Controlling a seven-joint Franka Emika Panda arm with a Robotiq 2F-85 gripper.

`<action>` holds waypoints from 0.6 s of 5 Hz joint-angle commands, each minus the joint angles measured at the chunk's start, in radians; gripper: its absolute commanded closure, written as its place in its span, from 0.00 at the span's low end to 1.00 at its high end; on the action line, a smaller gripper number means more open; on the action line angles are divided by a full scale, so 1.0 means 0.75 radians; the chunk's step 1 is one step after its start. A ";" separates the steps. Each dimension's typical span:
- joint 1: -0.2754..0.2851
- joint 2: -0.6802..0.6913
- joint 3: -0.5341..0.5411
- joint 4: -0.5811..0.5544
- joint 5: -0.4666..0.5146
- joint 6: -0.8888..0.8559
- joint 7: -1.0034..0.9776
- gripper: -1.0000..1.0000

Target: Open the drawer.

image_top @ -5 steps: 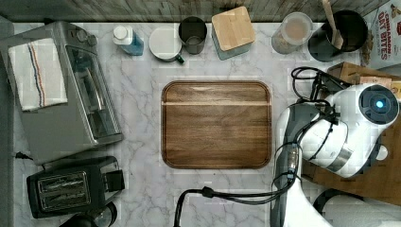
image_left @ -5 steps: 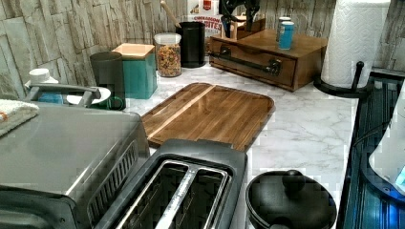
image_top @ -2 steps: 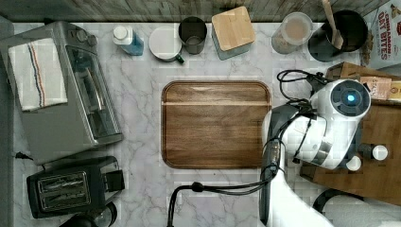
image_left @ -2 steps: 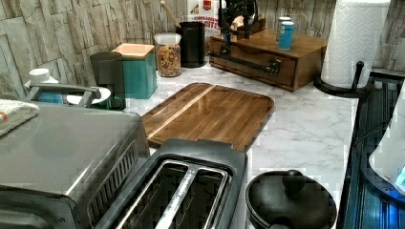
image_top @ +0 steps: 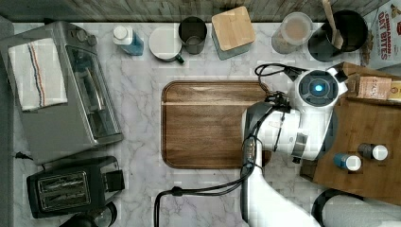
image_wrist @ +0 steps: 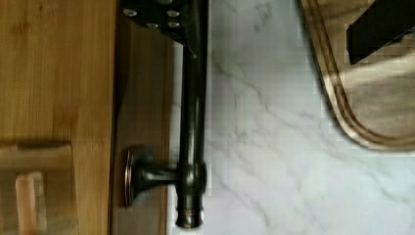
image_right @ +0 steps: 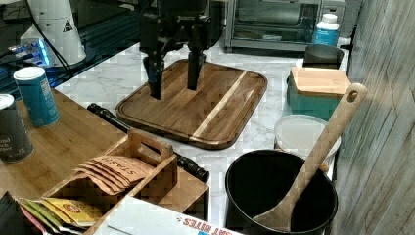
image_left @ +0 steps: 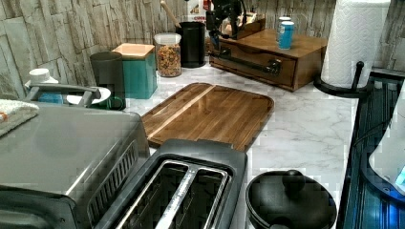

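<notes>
1. Gripper (image_right: 172, 81): spread wide, nothing between the two black fingers (image_right: 154, 73), pointing straight down in the right view, tips over the near edge of the cutting board (image_right: 195, 100) and above the black bar handle (image_right: 147, 139).
2. In the wrist view, one finger (image_wrist: 164, 17) over the drawer front beside the handle (image_wrist: 192, 122), the other finger (image_wrist: 381, 29) over the cutting board's (image_wrist: 372, 107) corner; handle bar and a strip of marble between them.
3. In the left view, gripper (image_left: 217, 40) hanging just above the far end of the handle (image_left: 246, 64), close to it but apart.
4. Drawer (image_left: 258, 67): shut, front flush with the wooden box (image_left: 282, 50), at the far end of the counter in the left view, on the top view's right under the white arm (image_top: 307, 118).
5. Handle post (image_wrist: 147, 171) fixed to the drawer front (image_wrist: 144, 98) near the bar's end, seen in the wrist view.
6. On top of the box: a blue can (image_right: 35, 95) and a dark can (image_right: 12, 129), plus a wooden caddy of tea packets (image_right: 115, 171).
7. Just beside the box in the right view: a black crock (image_right: 281, 193) holding a wooden spoon (image_right: 318, 147), then a lidded jar (image_right: 306, 134) and a teal canister with wooden lid (image_right: 318, 90).
8. Farther off in the top view: toaster oven (image_top: 61, 90) with a folded towel (image_top: 35, 75) on it, and a black toaster (image_top: 71, 187), both at the top view's left.
9. Paper towel roll (image_left: 356, 43) on its stand, at the left view's right, near the box.
</notes>
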 commanded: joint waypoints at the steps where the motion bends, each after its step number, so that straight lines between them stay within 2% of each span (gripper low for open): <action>1: -0.054 -0.029 -0.109 -0.092 -0.149 0.143 0.132 0.00; 3: -0.073 -0.003 -0.104 -0.161 -0.051 0.220 0.156 0.00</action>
